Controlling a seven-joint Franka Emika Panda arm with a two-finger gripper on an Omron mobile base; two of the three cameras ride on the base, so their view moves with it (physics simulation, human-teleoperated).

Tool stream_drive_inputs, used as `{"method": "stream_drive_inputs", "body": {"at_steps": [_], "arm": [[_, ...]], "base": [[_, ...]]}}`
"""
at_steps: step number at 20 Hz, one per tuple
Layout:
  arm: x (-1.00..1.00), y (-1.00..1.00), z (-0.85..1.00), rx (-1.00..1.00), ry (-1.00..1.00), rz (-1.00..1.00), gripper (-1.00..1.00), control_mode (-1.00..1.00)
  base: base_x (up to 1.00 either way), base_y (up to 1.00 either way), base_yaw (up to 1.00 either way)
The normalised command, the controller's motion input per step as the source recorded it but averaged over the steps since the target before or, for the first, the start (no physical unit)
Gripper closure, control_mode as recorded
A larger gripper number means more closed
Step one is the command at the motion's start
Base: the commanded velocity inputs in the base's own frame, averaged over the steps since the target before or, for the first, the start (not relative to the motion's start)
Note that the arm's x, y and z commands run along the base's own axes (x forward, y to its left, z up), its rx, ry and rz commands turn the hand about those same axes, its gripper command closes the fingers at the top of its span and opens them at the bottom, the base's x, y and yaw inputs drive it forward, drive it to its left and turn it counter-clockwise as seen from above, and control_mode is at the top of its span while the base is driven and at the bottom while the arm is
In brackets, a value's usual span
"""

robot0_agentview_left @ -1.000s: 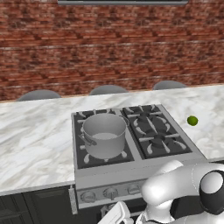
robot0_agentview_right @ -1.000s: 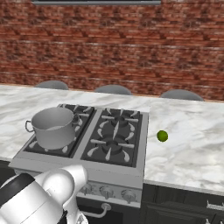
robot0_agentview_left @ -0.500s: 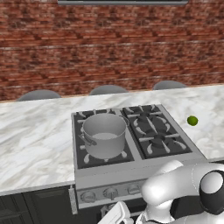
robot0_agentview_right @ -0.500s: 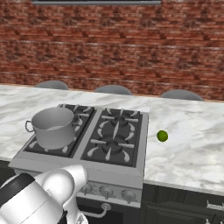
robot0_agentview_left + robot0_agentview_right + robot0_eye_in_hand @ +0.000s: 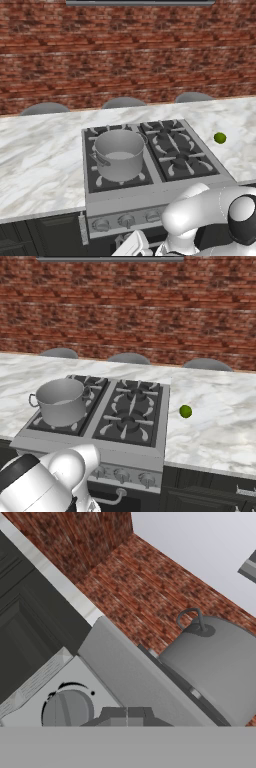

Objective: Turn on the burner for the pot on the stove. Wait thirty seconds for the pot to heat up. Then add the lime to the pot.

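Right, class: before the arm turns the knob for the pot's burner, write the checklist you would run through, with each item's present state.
1. Pot sits on the stove's front left burner: ok.
2. Lime lies on the counter right of the stove, apart from the grates: ok.
3. A knob lies just ahead of the gripper in the hand view: ok.
4. That knob serves the pot's burner: cannot tell.
5. Fingers around the knob: not yet.
6. Burner lit: cannot tell, no flame visible.

grey pot on stove, lime beside
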Motion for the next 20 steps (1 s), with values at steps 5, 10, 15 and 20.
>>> {"method": "stream_drive_inputs", "body": {"at_steps": [5, 10, 15, 20], "arm": [[0.00, 0.00, 0.00, 0.00, 0.00, 0.00, 1.00, -1.00], [0.00, 0.00, 0.00, 0.00, 0.00, 0.00, 1.00, -1.00], [0.00, 0.00, 0.00, 0.00, 0.00, 0.00, 1.00, -1.00], [0.00, 0.00, 0.00, 0.00, 0.00, 0.00, 1.00, -1.00]], "base": [[0.00, 0.00, 0.00], [0.00, 0.00, 0.00], [0.00, 0.00, 0.00], [0.00, 0.00, 0.00]]}}
